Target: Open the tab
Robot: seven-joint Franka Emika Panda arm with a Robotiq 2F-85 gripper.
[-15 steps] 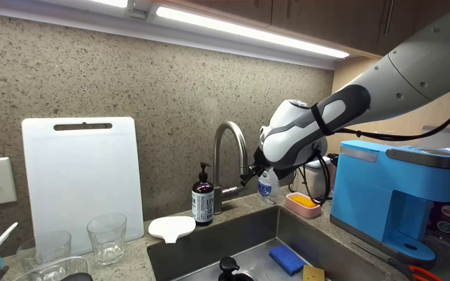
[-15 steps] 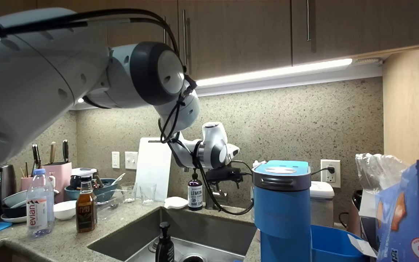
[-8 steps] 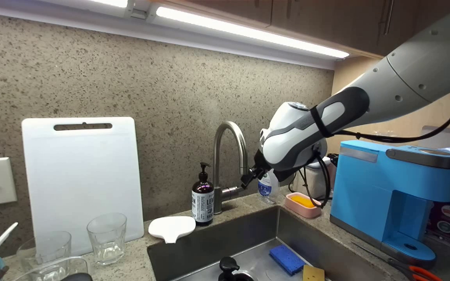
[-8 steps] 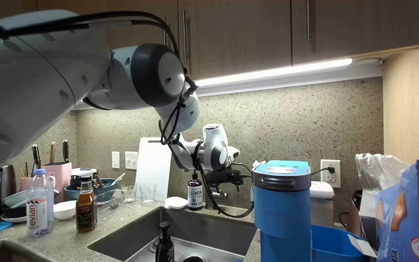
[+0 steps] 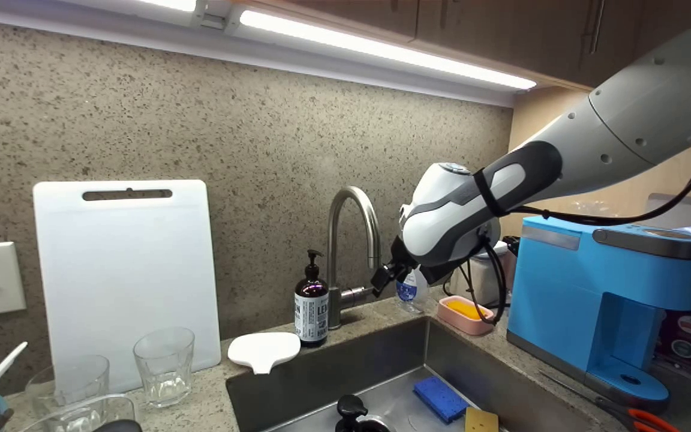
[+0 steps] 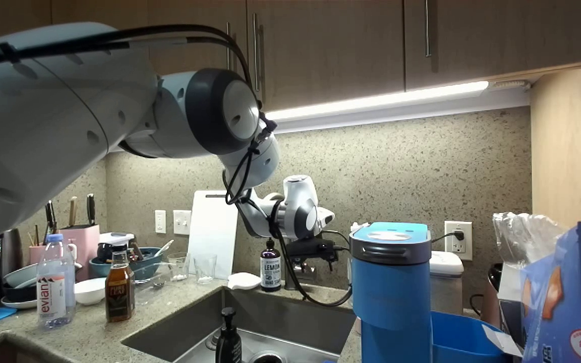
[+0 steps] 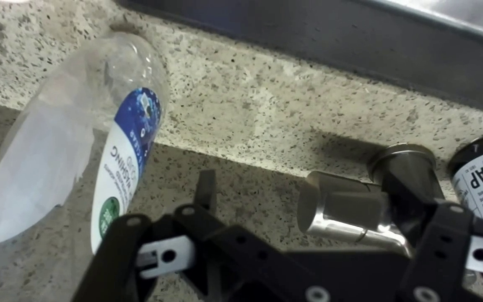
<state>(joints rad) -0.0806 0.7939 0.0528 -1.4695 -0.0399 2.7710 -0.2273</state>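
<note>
The tab is a silver faucet with a high arched spout behind the sink. Its horizontal handle body points toward my gripper. In an exterior view most of it is hidden behind my arm, with the handle showing. In the wrist view the handle lies between my spread fingers, and the faucet base is partly covered by one finger. My gripper is open and empty, tilted downward beside the spout outlet, close to the handle's end. It also shows in the wrist view. I cannot tell whether it touches the handle.
A dark soap bottle stands beside the faucet. A clear washing-liquid bottle stands on the gripper's other side. The sink, a pink sponge dish and a blue coffee machine are near. Upper cabinets hang above.
My arm and gripper have moved down a little, and the fingertips are now lower, nearer the level of the faucet handle. The faucet looks the same.
</note>
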